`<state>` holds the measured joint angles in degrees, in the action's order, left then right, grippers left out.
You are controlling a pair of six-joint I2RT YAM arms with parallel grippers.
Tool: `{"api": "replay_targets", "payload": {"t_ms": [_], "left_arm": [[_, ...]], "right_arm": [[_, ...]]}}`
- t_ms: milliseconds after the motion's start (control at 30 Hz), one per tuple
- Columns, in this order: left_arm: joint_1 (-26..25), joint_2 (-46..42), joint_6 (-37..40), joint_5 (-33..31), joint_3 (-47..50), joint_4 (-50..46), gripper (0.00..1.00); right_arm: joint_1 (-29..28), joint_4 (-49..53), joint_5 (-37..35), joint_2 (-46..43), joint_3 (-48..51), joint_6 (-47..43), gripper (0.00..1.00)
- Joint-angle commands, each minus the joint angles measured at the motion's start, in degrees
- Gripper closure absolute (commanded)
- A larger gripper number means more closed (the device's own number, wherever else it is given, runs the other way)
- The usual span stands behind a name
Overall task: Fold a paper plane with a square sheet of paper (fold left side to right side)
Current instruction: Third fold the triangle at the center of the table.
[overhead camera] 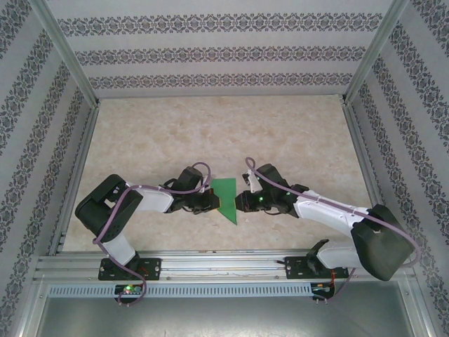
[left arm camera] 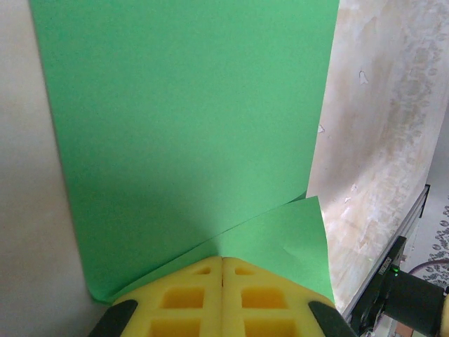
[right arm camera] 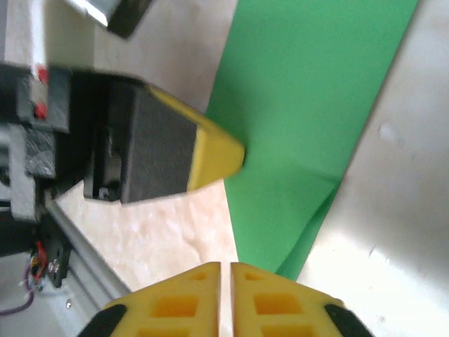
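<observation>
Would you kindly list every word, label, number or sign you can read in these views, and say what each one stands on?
No text can be read in these views.
The green paper is plain, with no print.
The left gripper and right gripper have yellow pads without marks.
The wallpaper carries bands of ornament, no letters.

I see a plain, matte bright green paper sheet (overhead camera: 226,198), a beige marbled worktop (overhead camera: 280,133), white walls (overhead camera: 210,53) banded with dark damask stripes, and yellow foam pads (left arm camera: 182,302).
</observation>
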<state>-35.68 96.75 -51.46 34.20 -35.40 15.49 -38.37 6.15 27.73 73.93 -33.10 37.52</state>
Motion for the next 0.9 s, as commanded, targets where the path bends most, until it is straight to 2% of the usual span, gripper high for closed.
{"api": "replay_targets", "payload": {"t_ms": [0,333,867], "left_arm": [[-0.62,0.85,0.66,-3.34,0.51,-7.04,1.00],[-0.62,0.95,0.65,-3.25,0.29,-7.07,1.00],[-0.63,1.20,0.79,-2.90,-0.07,-7.29,1.00]], "right_arm": [[-0.12,-1.24,6.31,-0.22,3.04,8.10,0.91],[-3.89,-3.60,6.24,3.93,2.18,9.50,0.94],[-4.87,-3.96,3.66,8.85,0.49,9.50,0.93]]}}
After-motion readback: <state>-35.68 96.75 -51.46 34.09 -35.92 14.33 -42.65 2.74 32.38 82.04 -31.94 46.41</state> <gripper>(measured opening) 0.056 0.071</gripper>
